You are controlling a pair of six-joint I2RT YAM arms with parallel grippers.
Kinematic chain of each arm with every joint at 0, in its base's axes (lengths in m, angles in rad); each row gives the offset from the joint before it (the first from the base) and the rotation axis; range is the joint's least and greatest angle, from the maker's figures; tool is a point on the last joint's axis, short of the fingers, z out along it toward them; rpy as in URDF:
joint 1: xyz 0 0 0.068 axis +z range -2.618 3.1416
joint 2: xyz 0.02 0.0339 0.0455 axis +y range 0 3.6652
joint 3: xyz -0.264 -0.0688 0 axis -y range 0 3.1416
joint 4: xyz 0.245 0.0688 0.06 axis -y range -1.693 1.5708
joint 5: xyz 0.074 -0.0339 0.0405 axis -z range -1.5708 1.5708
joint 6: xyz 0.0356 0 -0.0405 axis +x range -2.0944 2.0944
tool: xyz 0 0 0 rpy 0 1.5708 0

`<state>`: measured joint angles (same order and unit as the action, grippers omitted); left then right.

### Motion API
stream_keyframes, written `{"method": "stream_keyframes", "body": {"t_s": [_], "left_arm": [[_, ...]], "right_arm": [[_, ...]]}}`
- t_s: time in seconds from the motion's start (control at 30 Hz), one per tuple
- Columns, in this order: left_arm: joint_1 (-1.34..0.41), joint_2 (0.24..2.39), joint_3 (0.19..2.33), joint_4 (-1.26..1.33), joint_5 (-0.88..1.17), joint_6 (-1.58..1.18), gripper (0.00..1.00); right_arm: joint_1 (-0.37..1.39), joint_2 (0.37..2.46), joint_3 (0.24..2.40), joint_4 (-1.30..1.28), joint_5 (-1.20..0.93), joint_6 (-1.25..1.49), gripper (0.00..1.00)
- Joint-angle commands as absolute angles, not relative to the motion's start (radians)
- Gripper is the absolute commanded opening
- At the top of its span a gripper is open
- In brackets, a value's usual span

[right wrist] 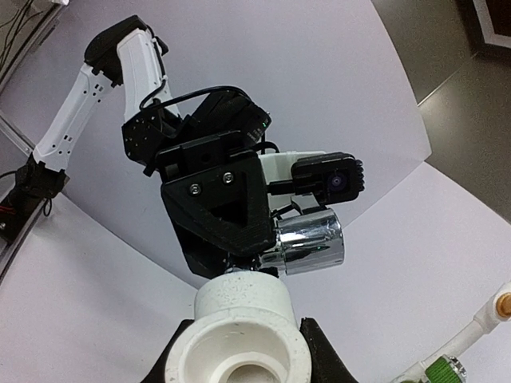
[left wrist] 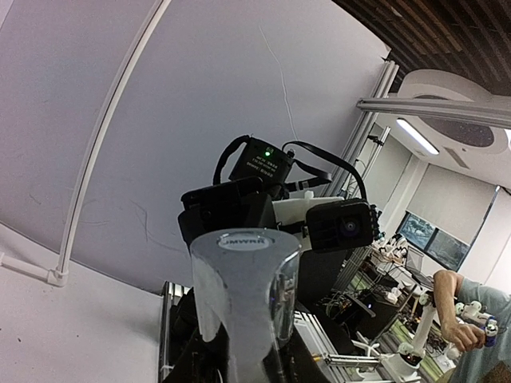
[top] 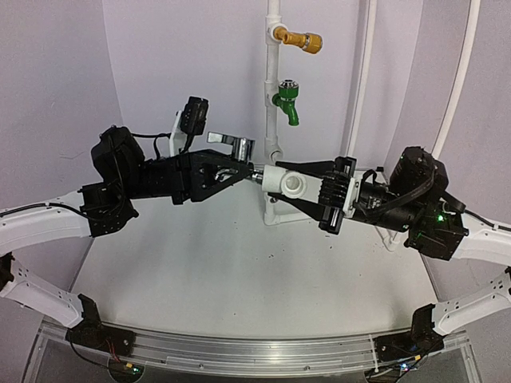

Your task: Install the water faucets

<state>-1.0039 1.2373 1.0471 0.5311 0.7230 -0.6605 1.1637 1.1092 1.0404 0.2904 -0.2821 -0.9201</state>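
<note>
My left gripper [top: 249, 169] is shut on the shiny silver metal tap [top: 237, 148], held in the air above the table; its lever stands in the lower middle of the left wrist view [left wrist: 246, 295]. My right gripper [top: 279, 182] is shut on the white plastic fitting [top: 283, 183], its round socket facing the camera. The tap's end meets the fitting's far end between the two grippers. In the right wrist view the fitting [right wrist: 247, 331] sits between my fingers and the chrome tap [right wrist: 307, 242] sticks out just beyond it, under the left gripper's black jaws.
A white vertical pipe [top: 271, 88] stands at the back, carrying a yellow-brass tap [top: 303, 39] and a green tap [top: 287, 102]. More white pipes [top: 361, 80] run up the back wall on the right. The pipe's white base [top: 275, 214] rests on the table.
</note>
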Motion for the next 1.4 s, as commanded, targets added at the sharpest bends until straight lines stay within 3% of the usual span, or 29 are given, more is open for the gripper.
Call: {"method": "stream_keyframes", "body": {"t_s": [0.0, 0.3, 0.47, 0.9, 1.37], "left_arm": [[-1.039, 1.247, 1.021, 0.545, 0.776, -0.637, 0.0], [-1.04, 1.233, 1.012, 0.531, 0.773, -0.575, 0.0], [-1.04, 1.211, 1.045, 0.37, 0.759, -0.437, 0.0], [-1.067, 1.201, 1.141, 0.044, 0.689, -0.164, 0.0], [-1.126, 1.218, 1.183, -0.087, 0.6, -0.024, 0.0]], "right_arm": [[1.163, 1.137, 1.126, 0.407, -0.235, -0.739, 0.0], [1.163, 1.175, 1.194, 0.372, -0.296, -0.459, 0.0], [1.163, 1.176, 1.206, 0.308, -0.358, -0.311, 0.0], [1.163, 1.177, 1.243, 0.157, -0.438, -0.221, 0.0], [1.163, 1.239, 1.329, -0.014, -0.547, -0.142, 0.0]]}}
